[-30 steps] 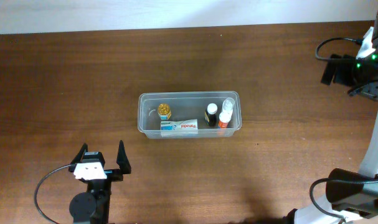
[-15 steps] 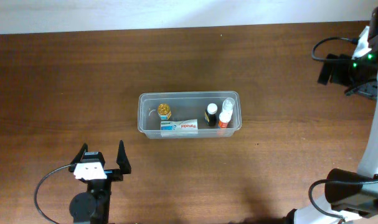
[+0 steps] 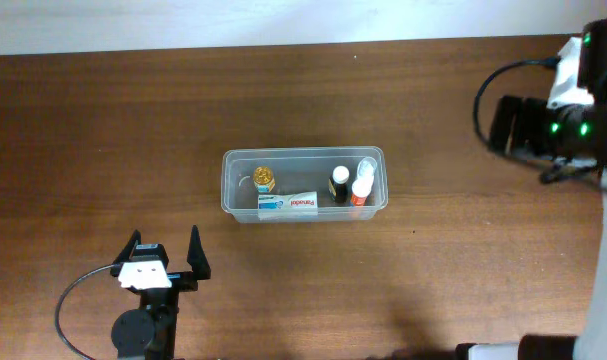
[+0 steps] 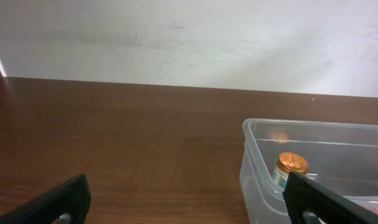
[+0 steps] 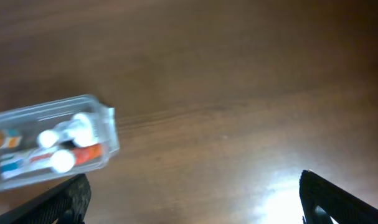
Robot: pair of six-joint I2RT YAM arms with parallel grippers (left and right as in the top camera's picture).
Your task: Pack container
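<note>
The clear plastic container (image 3: 226, 195) sits mid-table. It holds a gold-capped bottle (image 3: 264, 179), a toothpaste tube (image 3: 288, 203), a black bottle (image 3: 339, 185) and a white-capped orange bottle (image 3: 361, 188). My left gripper (image 3: 164, 252) is open and empty, near the front edge, left of and in front of the container (image 4: 257, 168). My right arm (image 3: 543, 125) is high at the far right; its gripper (image 5: 192, 199) is open and empty, with the container (image 5: 108, 134) at lower left of its view.
The brown wooden table (image 3: 103, 130) runs to a white wall at the back. Black cables loop by the left arm base (image 3: 78, 300) and the right arm (image 3: 488, 95).
The right arm has moved left and toward the table's middle, higher toward the camera. The left arm and the container have not moved.
</note>
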